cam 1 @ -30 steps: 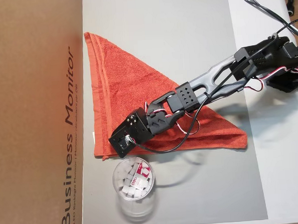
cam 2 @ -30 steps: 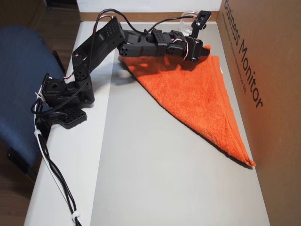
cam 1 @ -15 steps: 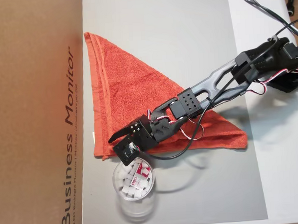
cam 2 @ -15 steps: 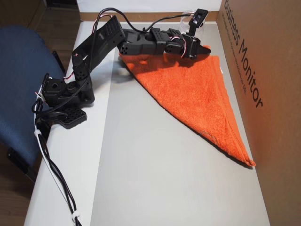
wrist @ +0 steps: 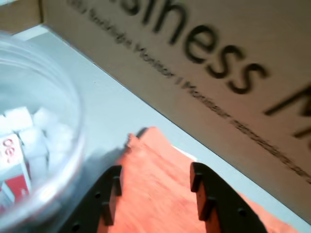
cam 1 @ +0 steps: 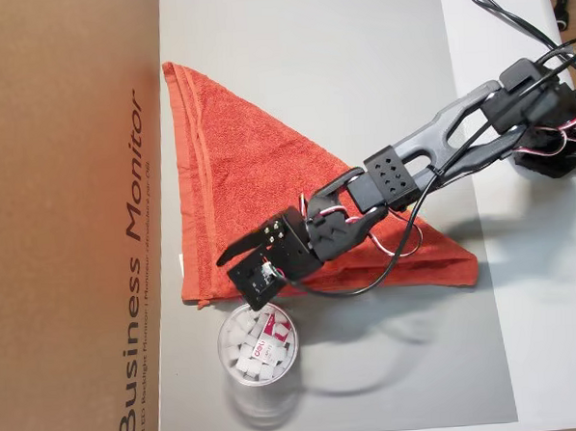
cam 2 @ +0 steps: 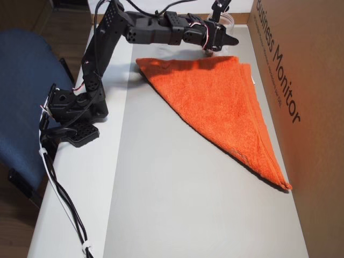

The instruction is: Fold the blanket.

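Orange blanket (cam 1: pixel 258 193) lies folded in a triangle; your gripper (wrist: pixel 155 182) hangs with jaws apart over its corner. Lift away, avoiding the jar (cam 1: pixel 258 345).

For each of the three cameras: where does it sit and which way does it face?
An overhead view: above, straight down; arm enters right, end effector over the blanket.
Another overhead view: high, to one side of the arm base, looking obliquely along the table.
Wrist view: on the end effector, facing the box; fingers show.
All three share blanket, box and jar.
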Action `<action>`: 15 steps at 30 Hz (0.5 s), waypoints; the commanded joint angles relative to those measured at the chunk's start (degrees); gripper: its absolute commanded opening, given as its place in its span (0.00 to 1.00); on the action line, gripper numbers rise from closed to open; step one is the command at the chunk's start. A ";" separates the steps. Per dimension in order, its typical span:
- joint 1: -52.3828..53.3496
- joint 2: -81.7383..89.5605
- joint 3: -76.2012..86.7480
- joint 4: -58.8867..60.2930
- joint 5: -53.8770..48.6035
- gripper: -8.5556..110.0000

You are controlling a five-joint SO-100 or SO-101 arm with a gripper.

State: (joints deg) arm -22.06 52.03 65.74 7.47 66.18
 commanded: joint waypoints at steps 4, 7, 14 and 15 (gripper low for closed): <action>1.41 17.23 10.63 -0.18 0.09 0.19; 2.29 22.59 16.88 -0.18 0.97 0.19; 4.48 39.29 37.53 -0.26 5.27 0.16; 4.83 41.31 39.90 -0.26 7.38 0.16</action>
State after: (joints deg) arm -18.28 85.78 103.62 7.47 71.46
